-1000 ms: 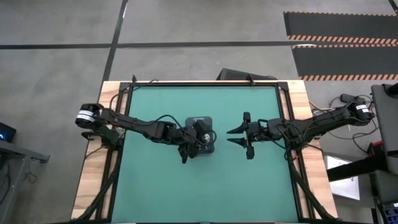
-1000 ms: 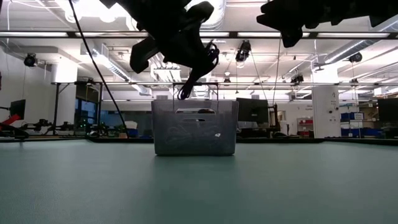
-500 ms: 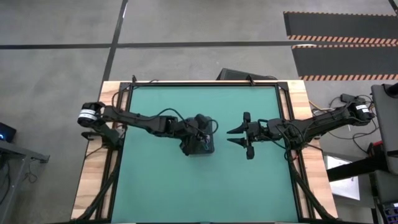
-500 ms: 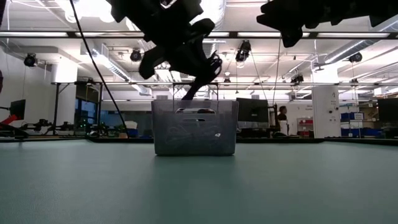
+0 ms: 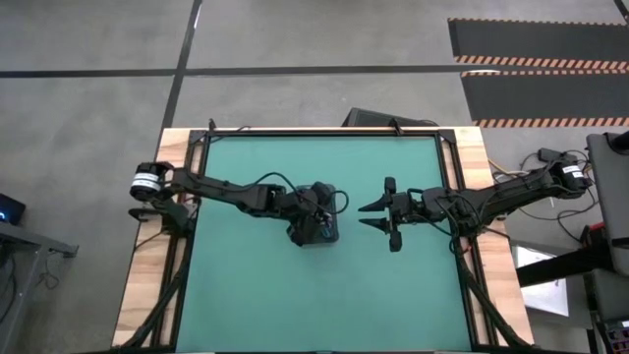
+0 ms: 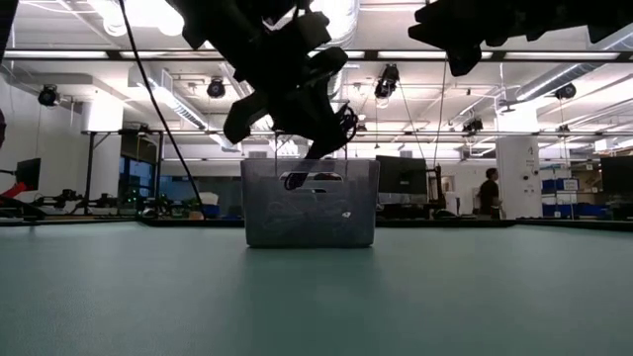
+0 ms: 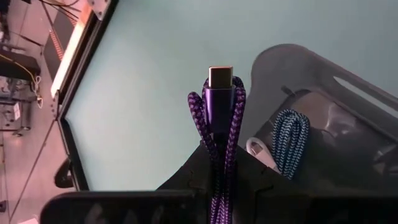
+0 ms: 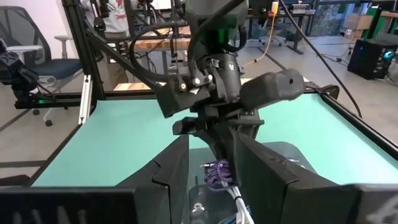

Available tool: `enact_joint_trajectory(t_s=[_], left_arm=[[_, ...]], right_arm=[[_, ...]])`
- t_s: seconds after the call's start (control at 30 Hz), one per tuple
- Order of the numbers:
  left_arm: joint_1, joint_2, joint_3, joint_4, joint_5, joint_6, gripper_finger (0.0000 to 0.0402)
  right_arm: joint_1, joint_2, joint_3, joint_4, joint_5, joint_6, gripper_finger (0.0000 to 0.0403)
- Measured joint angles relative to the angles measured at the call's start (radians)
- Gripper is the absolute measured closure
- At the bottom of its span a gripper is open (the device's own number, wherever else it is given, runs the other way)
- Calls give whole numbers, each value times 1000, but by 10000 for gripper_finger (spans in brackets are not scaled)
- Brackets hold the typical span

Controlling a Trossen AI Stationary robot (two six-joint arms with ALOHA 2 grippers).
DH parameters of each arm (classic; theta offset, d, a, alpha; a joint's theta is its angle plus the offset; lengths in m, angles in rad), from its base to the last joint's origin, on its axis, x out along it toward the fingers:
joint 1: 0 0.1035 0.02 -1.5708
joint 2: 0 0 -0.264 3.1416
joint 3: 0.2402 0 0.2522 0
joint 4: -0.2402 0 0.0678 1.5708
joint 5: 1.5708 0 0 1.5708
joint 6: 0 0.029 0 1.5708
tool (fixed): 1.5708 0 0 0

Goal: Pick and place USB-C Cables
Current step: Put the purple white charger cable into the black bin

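My left gripper hovers over the dark grey tray, shut on a purple braided USB-C cable folded into a bundle. The cable's metal plug sticks out past the fingertips. In the low view the cable's end dips just below the rim of the tray. A blue braided cable and a white one lie inside the tray. My right gripper waits open to the tray's right, up in the air. My left gripper pinches the purple cable bundle between its two fingers, several strands together, behind the plug. The fingers slant down from above. The bundle is lifted clear, with its loops and plug sticking out past the fingertips over the tray.
The tray stands near the middle of the green mat, with open mat on all sides. Black frame rails run along the far edge. A person stands far off in the room behind.
My left gripper has moved a little toward the table's right, over the tray, and come down with the purple cable still held. The cable's free end, which hung above the tray, now reaches the rim.
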Motion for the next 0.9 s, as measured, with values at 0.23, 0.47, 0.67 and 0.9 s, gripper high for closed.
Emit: enact_joint_trajectory(t_s=[0.23,0.47,0.67,0.9], left_arm=[[2,23,0,0,0,-1,389],[2,26,-8,1,-1,-2,388],[3,26,-22,3,-1,-4,388],[3,26,-49,26,-7,-4,388]], right_arm=[[0,0,0,-2,0,0,279],[0,0,0,-7,0,0,279],[0,0,0,-13,0,1,275],[0,0,0,-14,0,1,280]])
